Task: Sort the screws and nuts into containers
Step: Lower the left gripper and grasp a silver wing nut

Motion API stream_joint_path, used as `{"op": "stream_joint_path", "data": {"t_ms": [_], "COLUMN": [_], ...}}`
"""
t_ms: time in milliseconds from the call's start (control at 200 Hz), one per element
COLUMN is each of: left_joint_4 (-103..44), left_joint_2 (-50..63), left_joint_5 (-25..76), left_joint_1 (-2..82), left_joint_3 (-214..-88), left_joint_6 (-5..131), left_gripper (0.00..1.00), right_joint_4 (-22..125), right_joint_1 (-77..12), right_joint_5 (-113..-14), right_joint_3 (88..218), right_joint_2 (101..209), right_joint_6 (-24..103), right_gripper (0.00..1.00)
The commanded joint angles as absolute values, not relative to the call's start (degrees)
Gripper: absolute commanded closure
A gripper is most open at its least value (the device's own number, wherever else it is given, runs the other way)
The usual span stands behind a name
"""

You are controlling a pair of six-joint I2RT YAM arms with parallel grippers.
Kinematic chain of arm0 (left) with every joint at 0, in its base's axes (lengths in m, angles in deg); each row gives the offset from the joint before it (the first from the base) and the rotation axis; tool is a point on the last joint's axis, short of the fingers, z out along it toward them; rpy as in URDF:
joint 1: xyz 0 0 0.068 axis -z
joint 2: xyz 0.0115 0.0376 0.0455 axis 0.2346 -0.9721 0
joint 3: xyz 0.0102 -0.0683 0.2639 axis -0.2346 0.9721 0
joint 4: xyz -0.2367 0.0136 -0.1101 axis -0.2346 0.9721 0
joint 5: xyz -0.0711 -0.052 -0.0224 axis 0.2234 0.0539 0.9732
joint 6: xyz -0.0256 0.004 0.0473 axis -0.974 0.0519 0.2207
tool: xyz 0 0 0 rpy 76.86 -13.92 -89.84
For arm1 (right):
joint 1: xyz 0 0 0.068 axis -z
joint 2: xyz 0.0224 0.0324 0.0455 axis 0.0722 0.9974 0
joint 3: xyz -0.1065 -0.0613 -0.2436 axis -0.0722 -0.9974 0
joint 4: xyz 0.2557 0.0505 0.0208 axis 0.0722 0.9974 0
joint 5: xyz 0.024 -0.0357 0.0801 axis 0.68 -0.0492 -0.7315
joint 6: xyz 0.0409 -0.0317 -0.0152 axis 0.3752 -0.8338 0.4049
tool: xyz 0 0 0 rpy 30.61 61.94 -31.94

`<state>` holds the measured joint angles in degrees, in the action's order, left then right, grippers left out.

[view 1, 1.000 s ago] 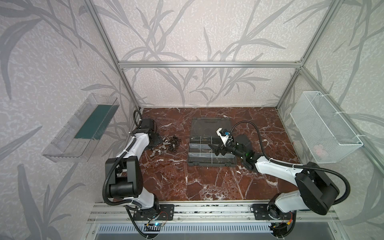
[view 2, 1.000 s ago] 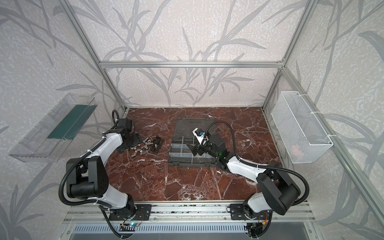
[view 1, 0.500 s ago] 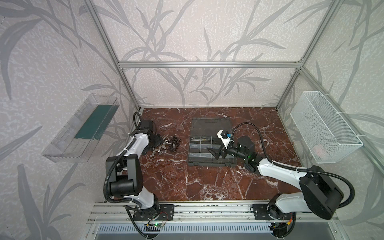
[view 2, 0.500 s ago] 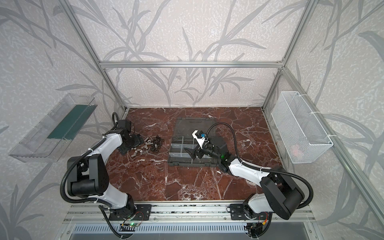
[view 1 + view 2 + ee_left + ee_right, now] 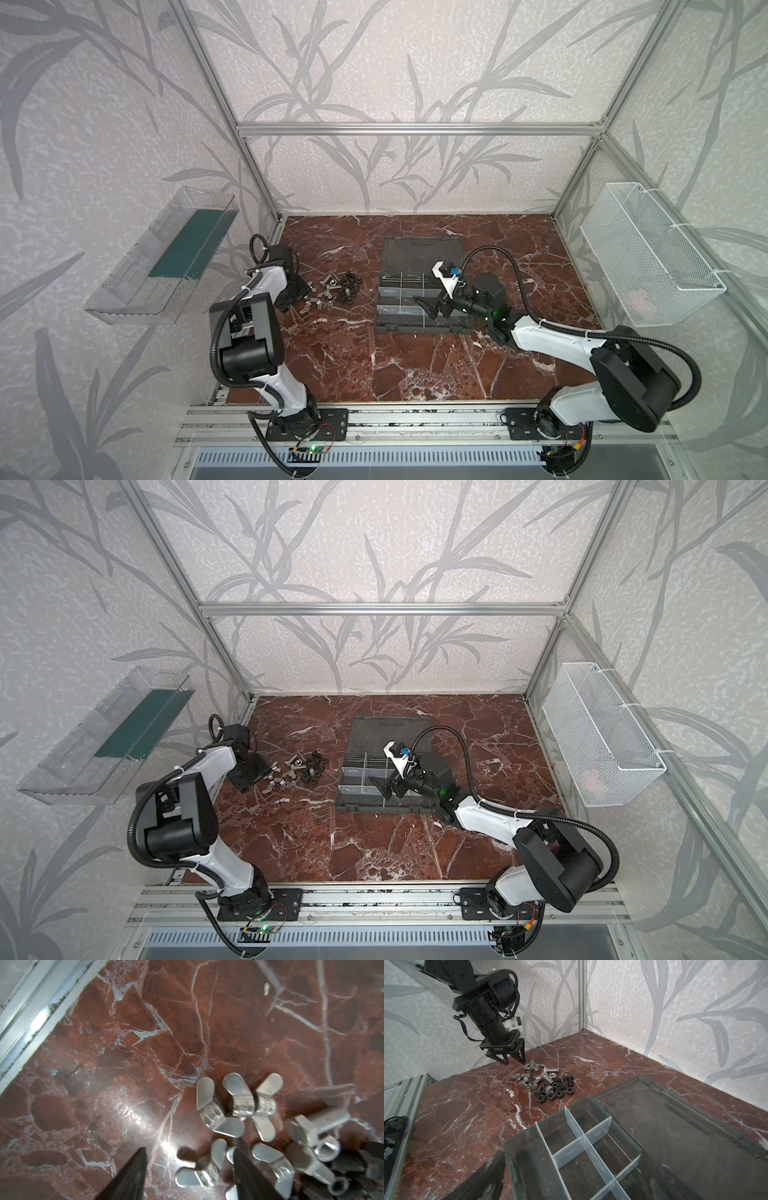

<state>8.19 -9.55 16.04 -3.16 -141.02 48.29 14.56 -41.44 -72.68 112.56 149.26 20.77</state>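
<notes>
On the left wall a clear plastic wall tray (image 5: 162, 266) hangs well apart from the work. Taking the red marble tabletop (image 5: 374, 365) in a top view as the dial, the heap of screws and nuts (image 5: 336, 291) lies at 9 o'clock.

The left gripper (image 5: 514, 1062) stands at the heap's 9 o'clock edge, tips down. Its jaws are apart around one silver wing nut (image 5: 197, 1169) and not yet clamped on it.

These pieces look small, hard, smooth and light, so they are likely to skid on marble or twist out of a pinch. Flat faces make the better hold:
- the wings on the wing nut
- the head flats on the silver hex bolt (image 5: 318, 1124)
- opposite flats on the black hex nuts (image 5: 556, 1094)

Neighbours touch and overlap, so a pinch may drag a second piece along.

At the dial's centre the dark grey plastic organizer case (image 5: 419, 329) lies open, its lid toward 12. I see nothing in its translucent-walled compartments (image 5: 571, 1126). The right gripper (image 5: 426, 307) hovers over them from 4 o'clock, jaws wide apart and empty, partly covering the drop zone.

On the right wall hangs a white wire-mesh basket (image 5: 648, 257), clear of everything.
</notes>
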Motion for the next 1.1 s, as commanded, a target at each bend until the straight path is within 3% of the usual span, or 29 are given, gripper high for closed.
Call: {"op": "stream_joint_path", "data": {"t_ms": [0, 585, 855, 1095], "left_joint_4": [7.9, 0.5, 4.0, 4.7], "left_joint_2": [-11.3, -12.5, -14.3, -15.9], "left_joint_5": [20.4, 26.7, 19.2, 19.5], "left_joint_1": [-5.5, -5.9, -5.8, -5.5], "left_joint_3": [-141.9, -141.8, -144.0, -145.3], "left_joint_6": [47.7, 47.3, 50.7, 52.4], "left_gripper": [0.41, 0.46, 0.51, 0.58], "right_joint_4": [12.5, 12.2, 12.3, 12.4], "right_joint_1": [-40.9, -39.5, -39.4, -39.2], "right_joint_5": [-73.3, -74.3, -73.5, -73.6], "right_joint_3": [112.5, 112.9, 112.9, 112.9], "right_joint_2": [149.7, 150.9, 151.1, 151.3], "right_joint_6": [21.5, 23.3, 23.0, 23.1], "right_gripper": [0.01, 0.01, 0.01, 0.01]}}
